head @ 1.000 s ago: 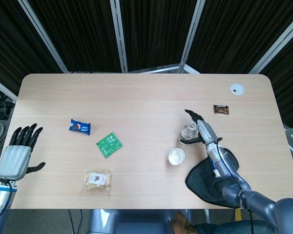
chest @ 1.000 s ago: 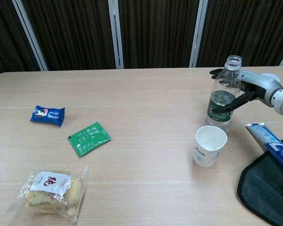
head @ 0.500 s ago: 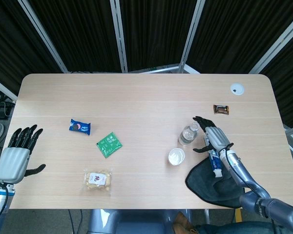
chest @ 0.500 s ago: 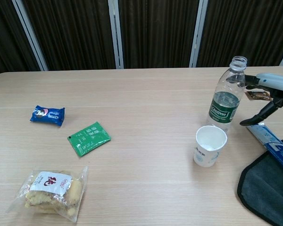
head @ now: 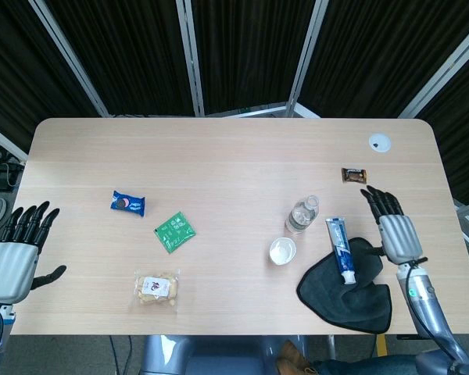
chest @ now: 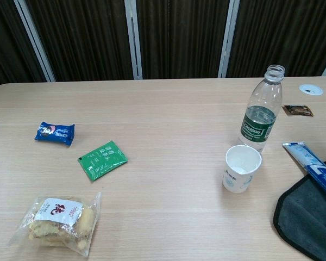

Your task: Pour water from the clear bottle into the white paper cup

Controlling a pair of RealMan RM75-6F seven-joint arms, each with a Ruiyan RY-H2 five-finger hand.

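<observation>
**Bottle and cup standing alone, both hands off to the sides**

The light wooden table (head: 219,164) is filling most of both views, with black curtains hanging behind it. On its near right corner a dark grey cloth (head: 348,289) is lying crumpled, and a blue and white toothpaste tube (head: 339,249) is resting with its lower end on the cloth and its upper end on the bare wood.

The right hand (head: 392,224) is hovering at the right edge of the table, just right of the cloth, with its fingers spread wide and holding nothing. The left hand (head: 16,248) is hanging off the left edge, well apart from everything, its fingers also fanned wide and empty. Neither hand is showing in the chest view.

The clear bottle (chest: 260,111) is standing upright and uncapped right of centre, carrying a green label and some water in its lower part. The white paper cup (chest: 241,168) is standing upright just in front of it, toward the robot, close by but not touching, with its mouth facing up.

On the left half, a clear bag of biscuits (chest: 60,221) is lying nearest the robot, a green sachet (chest: 102,159) is lying flat beyond it, and a blue snack packet (chest: 55,132) is sitting farther left. A small brown packet (chest: 298,110) is lying beyond the toothpaste, and a white round disc (chest: 311,89) is sitting near the far right corner.
</observation>
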